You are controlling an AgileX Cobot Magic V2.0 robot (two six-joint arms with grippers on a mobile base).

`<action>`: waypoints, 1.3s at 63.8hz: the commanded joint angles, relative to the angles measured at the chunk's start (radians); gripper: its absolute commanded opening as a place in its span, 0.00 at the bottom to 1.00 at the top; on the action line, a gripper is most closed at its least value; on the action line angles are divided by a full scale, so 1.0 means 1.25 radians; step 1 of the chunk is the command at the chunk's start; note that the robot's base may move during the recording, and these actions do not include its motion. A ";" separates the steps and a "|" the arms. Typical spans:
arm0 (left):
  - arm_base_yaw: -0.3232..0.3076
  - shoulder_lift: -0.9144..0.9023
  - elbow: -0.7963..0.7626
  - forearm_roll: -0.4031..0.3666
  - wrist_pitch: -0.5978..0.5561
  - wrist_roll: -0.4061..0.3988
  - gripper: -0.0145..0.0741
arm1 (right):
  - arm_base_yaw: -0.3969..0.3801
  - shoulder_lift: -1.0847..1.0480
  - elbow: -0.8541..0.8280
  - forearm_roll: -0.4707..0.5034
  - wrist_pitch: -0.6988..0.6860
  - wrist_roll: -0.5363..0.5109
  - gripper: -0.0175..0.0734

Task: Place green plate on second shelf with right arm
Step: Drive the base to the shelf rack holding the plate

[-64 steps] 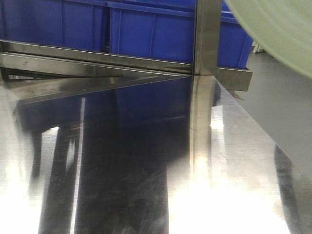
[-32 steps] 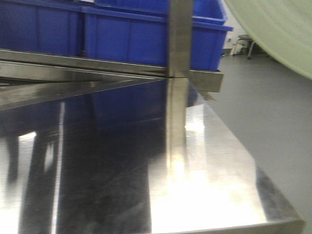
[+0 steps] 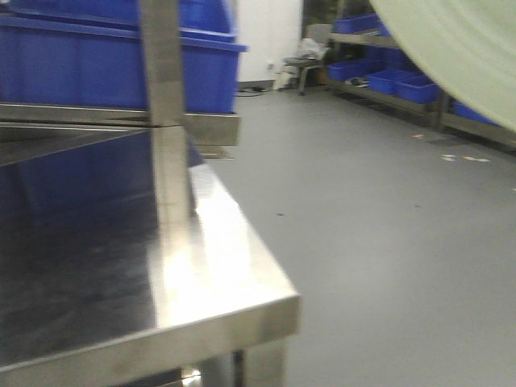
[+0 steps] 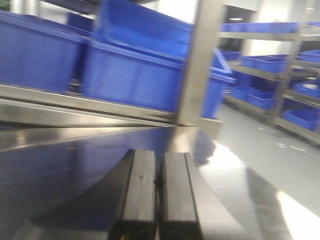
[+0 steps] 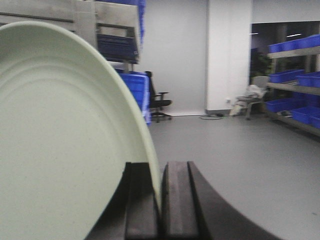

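The pale mint-green plate [image 5: 65,145] fills the left of the right wrist view, held on edge. My right gripper [image 5: 159,172] is shut on its rim, one finger on each face. The plate also shows as a pale curved edge at the top right of the front view [image 3: 459,48]; the right gripper itself is out of that view. My left gripper [image 4: 158,160] is shut and empty, well above the steel shelf surface [image 4: 75,150]. The steel shelf [image 3: 201,266] with its upright post [image 3: 165,97] lies at the left of the front view.
Blue bins [image 3: 89,68] stand on the steel shelf behind the post, also in the left wrist view [image 4: 135,75]. Grey floor [image 3: 387,242] stretches to the right. Racks with blue bins [image 3: 403,81] line the far right wall. An office chair [image 5: 159,102] stands in the distance.
The front view has swung to the right: the shelf post and blue bins slid left, the shelf's right corner and the open floor came into view. The plate stays at the top right.
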 commanded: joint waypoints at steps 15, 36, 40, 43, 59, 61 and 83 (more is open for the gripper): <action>0.003 -0.015 0.033 -0.001 -0.065 -0.002 0.31 | -0.004 0.012 -0.023 -0.011 -0.084 0.006 0.25; 0.003 -0.015 0.033 -0.001 -0.065 -0.002 0.31 | -0.004 0.012 -0.023 -0.011 -0.084 0.006 0.25; 0.003 -0.015 0.033 -0.001 -0.065 -0.002 0.31 | -0.004 0.012 -0.023 -0.011 -0.084 0.006 0.25; 0.003 -0.015 0.033 -0.001 -0.065 -0.002 0.31 | -0.004 0.012 -0.023 -0.011 -0.084 0.006 0.25; 0.003 -0.015 0.033 -0.001 -0.065 -0.002 0.31 | -0.004 0.012 -0.023 -0.011 -0.084 0.006 0.25; 0.003 -0.015 0.033 -0.001 -0.065 -0.002 0.31 | -0.004 0.012 -0.023 -0.011 -0.084 0.006 0.25; 0.003 -0.015 0.033 -0.001 -0.065 -0.002 0.31 | -0.004 0.012 -0.023 -0.011 -0.084 0.006 0.25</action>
